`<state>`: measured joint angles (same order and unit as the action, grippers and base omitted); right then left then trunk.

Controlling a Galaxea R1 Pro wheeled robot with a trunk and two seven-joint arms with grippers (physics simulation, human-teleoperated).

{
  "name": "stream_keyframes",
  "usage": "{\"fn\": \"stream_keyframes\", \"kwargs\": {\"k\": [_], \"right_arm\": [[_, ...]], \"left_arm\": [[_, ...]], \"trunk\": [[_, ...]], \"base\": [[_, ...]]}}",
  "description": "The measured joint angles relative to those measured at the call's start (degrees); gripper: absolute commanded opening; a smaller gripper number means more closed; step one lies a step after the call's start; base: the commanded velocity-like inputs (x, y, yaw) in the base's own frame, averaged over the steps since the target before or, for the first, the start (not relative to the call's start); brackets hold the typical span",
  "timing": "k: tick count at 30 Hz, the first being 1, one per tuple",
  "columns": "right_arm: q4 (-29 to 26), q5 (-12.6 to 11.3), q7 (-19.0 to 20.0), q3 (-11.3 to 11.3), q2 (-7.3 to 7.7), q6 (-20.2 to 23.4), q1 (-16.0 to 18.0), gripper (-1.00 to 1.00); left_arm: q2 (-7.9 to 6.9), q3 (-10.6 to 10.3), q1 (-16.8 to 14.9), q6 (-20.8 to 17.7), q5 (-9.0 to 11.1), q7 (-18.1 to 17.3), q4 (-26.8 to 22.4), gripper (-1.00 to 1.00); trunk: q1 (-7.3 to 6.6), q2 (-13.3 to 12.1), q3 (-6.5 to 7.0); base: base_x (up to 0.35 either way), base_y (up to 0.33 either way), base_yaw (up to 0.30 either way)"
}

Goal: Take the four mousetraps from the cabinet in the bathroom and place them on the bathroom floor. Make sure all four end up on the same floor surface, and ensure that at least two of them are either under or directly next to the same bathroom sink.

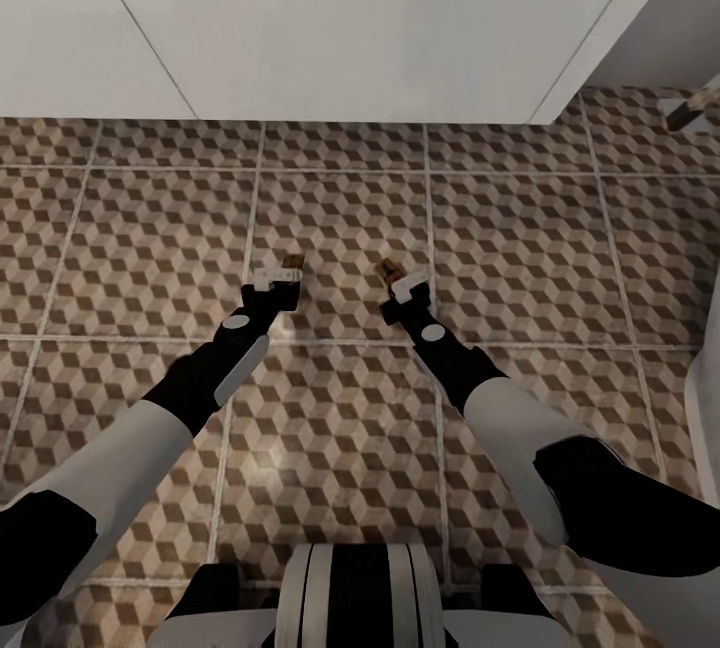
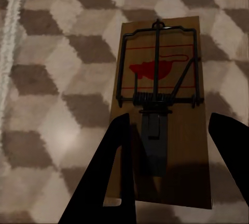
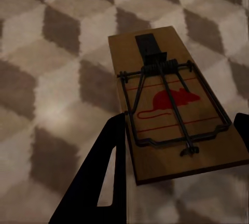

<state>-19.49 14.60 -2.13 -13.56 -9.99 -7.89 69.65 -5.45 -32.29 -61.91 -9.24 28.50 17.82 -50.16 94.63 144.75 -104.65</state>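
Both mousetraps [image 2: 161,110] [image 3: 174,107] look like smooth matt tan wood carrying thin dark metal wire and a flat red printed mouse. The bathroom floor [image 1: 520,228] is matt tile with pale grout lines. The vanity front [image 1: 360,18] appears smooth, plain white.

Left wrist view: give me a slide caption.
Left tool open over a mousetrap on the cube-patterned bathroom floor.
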Motion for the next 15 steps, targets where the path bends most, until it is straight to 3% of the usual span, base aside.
{"fn": "stream_keyframes", "kwargs": {"k": [12, 15], "right_arm": [[-0.1, 0.1, -0.2, 0.0, 0.00, -2.6, 0.0, -1.00], [-0.2, 0.3, -0.7, 0.0, 0.00, -2.7, 0.0, -1.00]], "left_arm": [[0.00, -0.1, 0.0, -0.1, 0.0, 0.2, -0.7, -1.00], [0.00, -0.1, 0.1, 0.0, 0.0, 1.7, -0.8, -1.00]], "trunk": [[0.20, 0.1, -0.32], [0.20, 0.1, -0.32]], "base": [[0.000, 0.000, 0.000], [0.000, 0.000, 0.000]]}}
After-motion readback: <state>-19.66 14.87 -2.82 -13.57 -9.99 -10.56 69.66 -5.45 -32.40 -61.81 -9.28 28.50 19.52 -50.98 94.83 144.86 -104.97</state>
